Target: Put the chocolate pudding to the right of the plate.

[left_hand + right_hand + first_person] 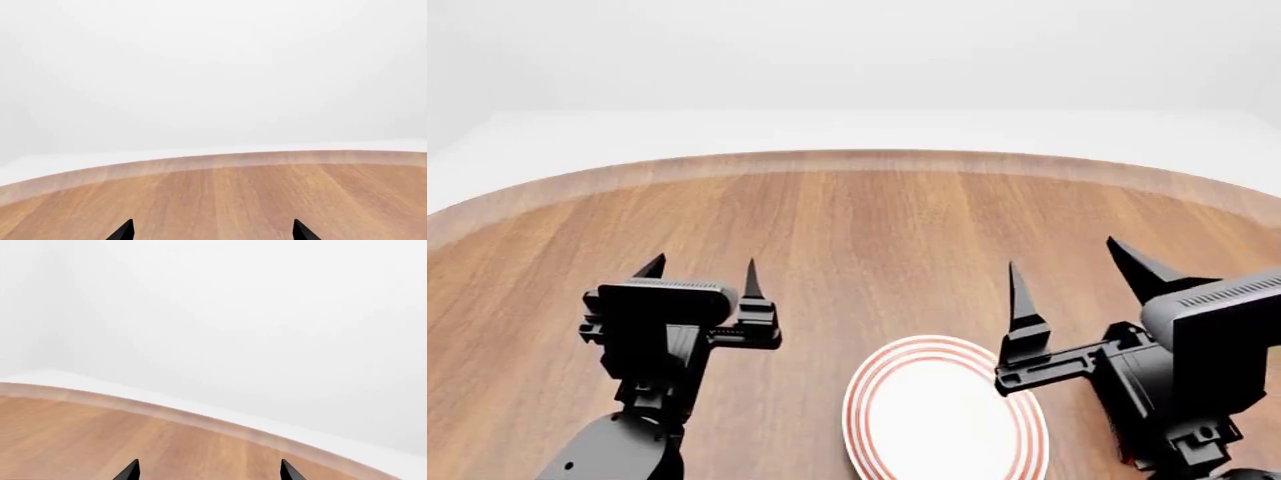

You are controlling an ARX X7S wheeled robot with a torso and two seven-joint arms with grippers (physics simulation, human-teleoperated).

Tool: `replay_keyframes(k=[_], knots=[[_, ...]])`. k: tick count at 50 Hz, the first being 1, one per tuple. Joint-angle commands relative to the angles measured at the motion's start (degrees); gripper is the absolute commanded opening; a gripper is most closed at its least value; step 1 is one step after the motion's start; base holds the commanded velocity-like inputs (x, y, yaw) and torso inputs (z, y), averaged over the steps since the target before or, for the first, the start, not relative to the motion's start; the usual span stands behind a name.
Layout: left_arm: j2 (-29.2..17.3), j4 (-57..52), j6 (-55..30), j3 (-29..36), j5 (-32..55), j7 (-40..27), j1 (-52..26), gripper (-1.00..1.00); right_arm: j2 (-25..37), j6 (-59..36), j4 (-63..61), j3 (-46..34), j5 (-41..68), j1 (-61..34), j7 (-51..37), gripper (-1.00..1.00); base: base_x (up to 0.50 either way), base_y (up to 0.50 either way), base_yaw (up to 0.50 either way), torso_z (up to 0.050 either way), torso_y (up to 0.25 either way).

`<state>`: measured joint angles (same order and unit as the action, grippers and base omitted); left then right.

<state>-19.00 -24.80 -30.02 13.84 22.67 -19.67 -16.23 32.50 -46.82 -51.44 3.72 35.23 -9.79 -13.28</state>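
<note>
The plate (941, 418), white with red-orange rings round its rim, lies on the wooden table near the head view's lower edge, between my two arms. The chocolate pudding is partly in view beneath my right arm, at the head view's lower right. My left gripper (703, 268) hovers open to the left of the plate, fingers pointing away over bare wood, nothing between them. My right gripper (1074, 270) stands open just right of the plate and above it, also empty. Both wrist views show only black fingertips (125, 231) (131, 472) spread wide over bare table.
The round wooden table (868, 230) has a pale curved far edge (854, 160) with white floor and wall beyond. The right arm's body (1208, 360) covers the table at the plate's right side.
</note>
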Motion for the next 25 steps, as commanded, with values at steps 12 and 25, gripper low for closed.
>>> replay_keyframes(k=[12,25], knots=[[-0.21,-0.14,-0.36,0.80,0.27,-0.19,-0.58,1.00,-0.92,2.61,1.12,-3.79,-0.94,-1.44,1.21,1.00,0.00,0.00,0.00,0.000,0.000],[-0.14,-0.61,-1.25,1.63,0.47,-0.32,-1.92,1.00,-2.54,4.20,5.23,-9.08,-2.86,-5.68,3.15,1.00,0.00,0.00,0.00,0.000,0.000]])
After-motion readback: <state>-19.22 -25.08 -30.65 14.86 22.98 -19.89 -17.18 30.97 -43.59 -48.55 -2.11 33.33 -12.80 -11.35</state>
